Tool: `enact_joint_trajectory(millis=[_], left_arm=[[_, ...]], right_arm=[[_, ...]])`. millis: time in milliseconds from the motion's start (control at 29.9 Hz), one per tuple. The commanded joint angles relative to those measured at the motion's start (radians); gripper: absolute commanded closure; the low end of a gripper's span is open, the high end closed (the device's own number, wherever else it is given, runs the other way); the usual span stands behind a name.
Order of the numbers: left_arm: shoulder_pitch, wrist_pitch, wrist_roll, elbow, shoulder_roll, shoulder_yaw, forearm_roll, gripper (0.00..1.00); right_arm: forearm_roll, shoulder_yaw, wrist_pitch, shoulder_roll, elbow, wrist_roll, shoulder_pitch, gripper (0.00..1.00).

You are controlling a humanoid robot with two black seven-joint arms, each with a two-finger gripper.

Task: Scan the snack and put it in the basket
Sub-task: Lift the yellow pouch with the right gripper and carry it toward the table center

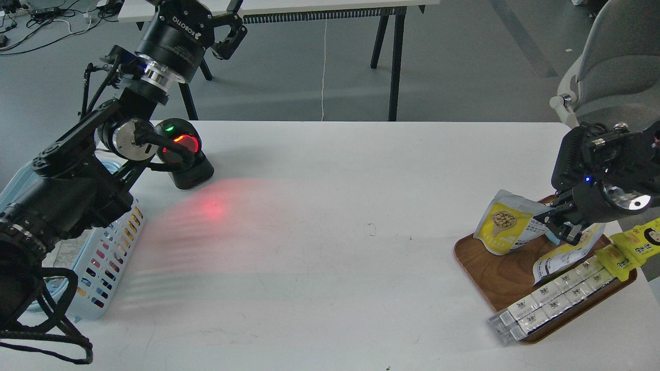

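Snack (pixel 502 222) on wooden tray (pixel 477 256), seemingly in right gripper (pixel 559 226).

My left arm (pixel 77 170) is hiding most of the basket (pixel 111 247) and part of the scanner (pixel 188 159) beside it, while my left gripper (pixel 227 23) is running past the top edge.

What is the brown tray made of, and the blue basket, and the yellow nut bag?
The brown tray looks like wood: dark grain lines, smooth finish. The basket looks like light blue plastic, moulded with slots. The snack pouch looks like glossy foil or plastic film, since it crinkles and shines; I can't tell which.
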Motion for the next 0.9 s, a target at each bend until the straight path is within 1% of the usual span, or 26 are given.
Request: enact_joint_trajectory(millis=[0,368,636,870], left_arm=[[-0.001,0.000,0.000,0.000,0.003,0.000,0.000,0.00],[-0.003,0.000,0.000,0.000,0.001,0.000,0.000,0.00],[-0.005,0.000,0.000,0.000,-0.002,0.000,0.000,0.00],[-0.006,0.000,0.000,0.000,-0.006,0.000,0.000,0.00]], right_arm=[[0.000,0.023,0.000,0.000,0.000,0.000,0.004,1.00],[0.000,0.075,0.000,0.012,0.006,0.000,0.082,1.00],[0.000,0.187,0.000,0.181,0.040,0.000,0.093,1.00],[0.000,0.256,0.000,0.365,0.054,0.000,0.094,1.00]])
